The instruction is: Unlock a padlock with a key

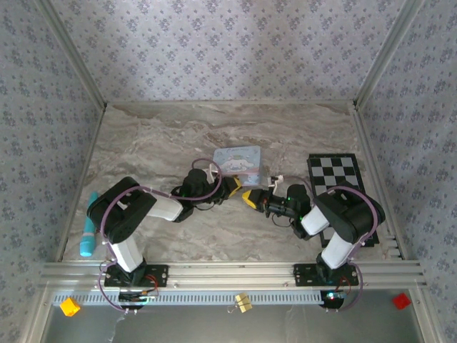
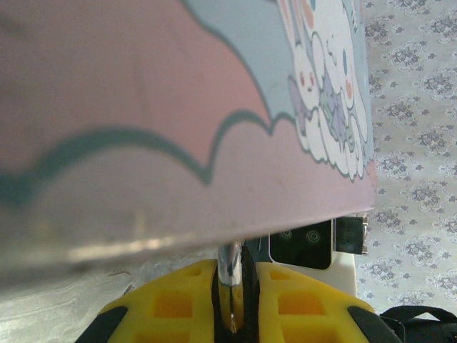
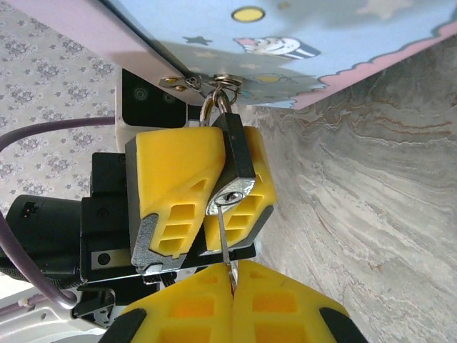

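Top view, centre: left gripper and right gripper meet below the tin. Left wrist, bottom: jaws clamped on the padlock. Right wrist, middle: right gripper pinches the key, its tip at the lock face; next, probably inserting it.

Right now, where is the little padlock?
In the right wrist view the padlock is hooked to the cartoon tin's clasp and pinched in the left gripper, with the key from the right gripper just outside its keyhole.

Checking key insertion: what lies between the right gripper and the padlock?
In the right wrist view, the key spans from the right gripper to the padlock, reaching its silver end.
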You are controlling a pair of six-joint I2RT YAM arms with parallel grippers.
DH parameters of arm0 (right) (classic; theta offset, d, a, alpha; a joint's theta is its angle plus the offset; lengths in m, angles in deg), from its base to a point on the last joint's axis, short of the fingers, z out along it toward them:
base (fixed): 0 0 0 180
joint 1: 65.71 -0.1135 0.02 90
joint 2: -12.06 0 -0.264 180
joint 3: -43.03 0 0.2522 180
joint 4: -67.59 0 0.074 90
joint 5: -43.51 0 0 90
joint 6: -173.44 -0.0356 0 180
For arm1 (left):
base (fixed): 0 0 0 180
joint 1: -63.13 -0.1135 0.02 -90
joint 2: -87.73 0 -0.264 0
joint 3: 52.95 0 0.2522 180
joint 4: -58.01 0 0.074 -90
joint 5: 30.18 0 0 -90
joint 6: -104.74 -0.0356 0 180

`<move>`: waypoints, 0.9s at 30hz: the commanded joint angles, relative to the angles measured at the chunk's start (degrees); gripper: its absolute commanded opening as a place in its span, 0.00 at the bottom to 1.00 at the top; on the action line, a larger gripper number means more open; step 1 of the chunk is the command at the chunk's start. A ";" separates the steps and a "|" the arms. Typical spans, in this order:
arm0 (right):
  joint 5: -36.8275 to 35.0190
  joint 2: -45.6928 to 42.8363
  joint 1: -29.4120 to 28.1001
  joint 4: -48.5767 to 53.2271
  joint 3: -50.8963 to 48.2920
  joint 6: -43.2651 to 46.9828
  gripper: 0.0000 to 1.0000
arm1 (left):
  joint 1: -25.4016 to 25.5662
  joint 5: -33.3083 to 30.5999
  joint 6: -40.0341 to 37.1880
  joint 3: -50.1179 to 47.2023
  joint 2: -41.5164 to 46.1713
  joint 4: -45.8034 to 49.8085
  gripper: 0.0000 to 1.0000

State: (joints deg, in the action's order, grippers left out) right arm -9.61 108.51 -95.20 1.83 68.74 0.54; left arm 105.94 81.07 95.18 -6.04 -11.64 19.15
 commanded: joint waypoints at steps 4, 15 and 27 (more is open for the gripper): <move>0.37 1.29 0.36 -0.53 1.06 1.62 0.00 | 0.71 1.24 0.15 -0.09 2.25 -5.95 0.00; 0.73 1.10 0.70 -0.53 1.60 1.43 0.00 | 0.78 1.59 1.21 -0.36 2.25 -8.34 0.00; 0.83 -0.42 0.84 -0.53 1.72 0.93 0.00 | 0.65 1.69 1.47 -0.19 0.95 -9.24 0.00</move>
State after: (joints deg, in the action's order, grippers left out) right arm -8.98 109.45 -94.83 1.85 69.44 0.94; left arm 106.00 81.03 96.45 -6.79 -11.64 15.81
